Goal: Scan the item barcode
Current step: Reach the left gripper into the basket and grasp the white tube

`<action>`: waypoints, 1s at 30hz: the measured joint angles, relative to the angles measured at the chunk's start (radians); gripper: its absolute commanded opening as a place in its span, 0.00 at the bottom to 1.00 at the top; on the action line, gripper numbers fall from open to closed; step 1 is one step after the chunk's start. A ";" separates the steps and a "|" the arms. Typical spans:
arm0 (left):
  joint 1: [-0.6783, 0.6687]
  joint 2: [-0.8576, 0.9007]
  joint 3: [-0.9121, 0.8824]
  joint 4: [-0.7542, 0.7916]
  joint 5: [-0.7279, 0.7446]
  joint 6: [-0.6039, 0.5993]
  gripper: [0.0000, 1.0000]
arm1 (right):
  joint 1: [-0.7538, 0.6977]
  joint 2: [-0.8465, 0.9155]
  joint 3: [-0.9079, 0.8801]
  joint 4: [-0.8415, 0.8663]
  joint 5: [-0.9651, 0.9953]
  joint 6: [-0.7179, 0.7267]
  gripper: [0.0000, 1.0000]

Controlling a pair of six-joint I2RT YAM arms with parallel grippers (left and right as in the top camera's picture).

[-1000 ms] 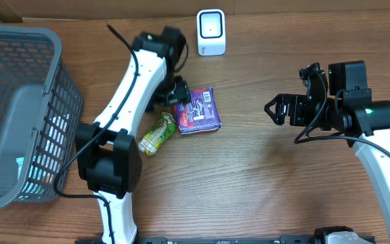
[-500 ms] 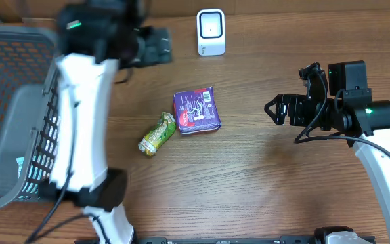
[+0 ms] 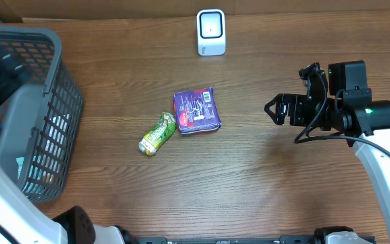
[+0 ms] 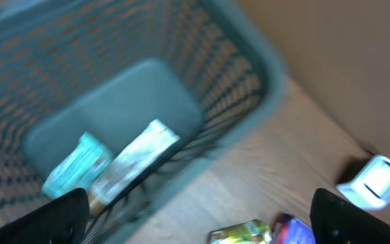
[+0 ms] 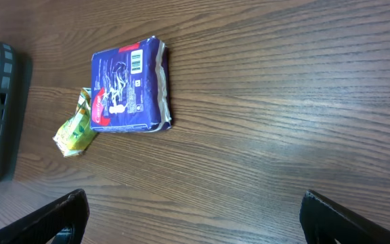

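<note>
On the desk [image 3: 263, 196], purple packet [image 3: 197, 110] is lying; left pincer [image 4: 205, 220], right pincer [image 5: 193, 211] are gaping empty; grasping may cover barcode [image 5: 136, 59].

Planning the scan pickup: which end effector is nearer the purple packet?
Right. The right end effector hangs right of the purple packet; the left end effector is over the basket.

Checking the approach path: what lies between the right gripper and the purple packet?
Nothing: overhead shows bare table between the right gripper and the purple packet.
</note>
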 measured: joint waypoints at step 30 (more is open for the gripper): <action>0.163 0.101 -0.922 0.610 0.019 0.520 1.00 | 0.000 0.000 0.000 0.000 0.000 0.000 1.00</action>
